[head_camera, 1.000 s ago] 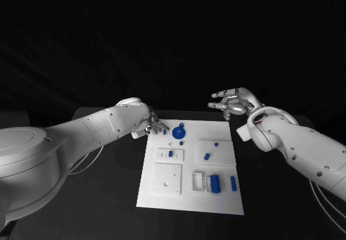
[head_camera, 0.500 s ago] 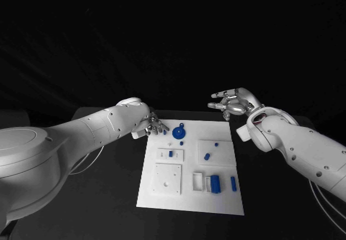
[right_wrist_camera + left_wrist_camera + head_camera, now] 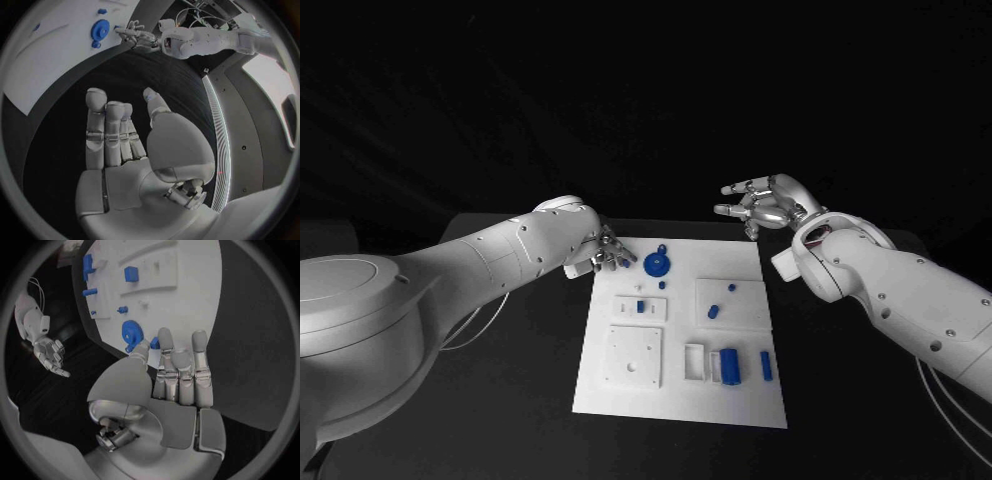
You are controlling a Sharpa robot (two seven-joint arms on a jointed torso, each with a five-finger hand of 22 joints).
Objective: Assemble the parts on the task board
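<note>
The white task board (image 3: 750,400) lies mid-table with several blue parts on it. A blue gear (image 3: 658,265) sits near its far left corner. My left hand (image 3: 606,252) hovers at that corner beside the gear (image 3: 131,331), fingers partly curled. It is closing on a small blue part (image 3: 154,343) between the thumb and the neighbouring finger, seen at the fingertips (image 3: 629,263). My right hand (image 3: 762,205) hangs beyond the board's far right corner, fingers apart, holding nothing. In the right wrist view its bare palm (image 3: 125,150) faces the board corner (image 3: 56,55).
White sub-plates stand on the board (image 3: 187,300): a square one (image 3: 636,355) at the near left and a small one with a blue piece (image 3: 640,305). A blue block (image 3: 733,365) and bar (image 3: 766,365) sit at the near right, smaller pieces (image 3: 713,311) mid-board. Black table surrounds the board.
</note>
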